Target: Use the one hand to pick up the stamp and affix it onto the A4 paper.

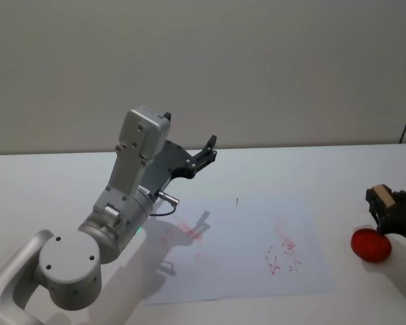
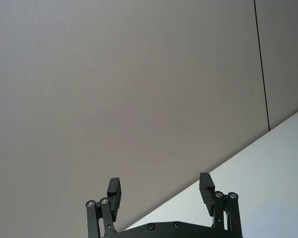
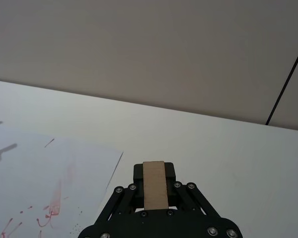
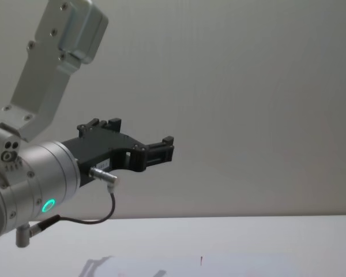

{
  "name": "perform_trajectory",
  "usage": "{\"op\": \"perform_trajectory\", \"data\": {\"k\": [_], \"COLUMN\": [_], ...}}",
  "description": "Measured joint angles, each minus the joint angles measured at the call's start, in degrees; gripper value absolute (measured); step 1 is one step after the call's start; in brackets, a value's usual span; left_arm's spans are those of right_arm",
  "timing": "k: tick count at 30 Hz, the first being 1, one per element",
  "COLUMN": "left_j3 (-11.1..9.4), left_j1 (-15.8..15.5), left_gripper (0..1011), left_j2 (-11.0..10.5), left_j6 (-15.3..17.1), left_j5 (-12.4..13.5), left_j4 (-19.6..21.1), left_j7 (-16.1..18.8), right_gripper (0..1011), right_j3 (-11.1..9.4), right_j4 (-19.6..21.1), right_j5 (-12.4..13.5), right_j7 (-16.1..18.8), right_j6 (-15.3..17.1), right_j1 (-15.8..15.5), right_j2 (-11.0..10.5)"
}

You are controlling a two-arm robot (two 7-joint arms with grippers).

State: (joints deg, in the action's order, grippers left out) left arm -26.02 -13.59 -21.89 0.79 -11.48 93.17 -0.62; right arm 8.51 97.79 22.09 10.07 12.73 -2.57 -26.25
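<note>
Right gripper (image 1: 384,203) at right edge of table (image 1: 365,162), jaws clamped on stamp (image 1: 384,196), tan block upright between fingers, raised just above red round pad (image 1: 371,245). A4 paper (image 1: 243,271) flat at centre, red marks on it, well left of stamp. Left gripper (image 1: 208,150) raised over far left, fingers spread wide, holding nothing.

Right claw (image 1: 381,201) grips stamp (image 1: 384,197) beside A4 paper (image 1: 243,250).

The stamp (image 3: 155,184) looks like matt, pale wood between black plastic fingers; the A4 paper (image 1: 250,271) lies smooth beside it.
</note>
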Motion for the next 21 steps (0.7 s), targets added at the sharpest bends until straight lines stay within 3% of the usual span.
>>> {"op": "perform_trajectory", "data": {"k": [21], "left_j3": [0.0], "left_j1": [0.0], "left_gripper": [1001], "left_j2": [0.0], "left_j6": [0.0], "left_j5": [0.0], "left_j4": [0.0], "left_j7": [0.0], "right_gripper": [220], "right_j3": [0.9], "right_j4": [-2.3], "right_j5": [-0.9], "right_j7": [0.6], "right_j6": [2.5], "right_j1": [-0.9], "right_j2": [0.4]}}
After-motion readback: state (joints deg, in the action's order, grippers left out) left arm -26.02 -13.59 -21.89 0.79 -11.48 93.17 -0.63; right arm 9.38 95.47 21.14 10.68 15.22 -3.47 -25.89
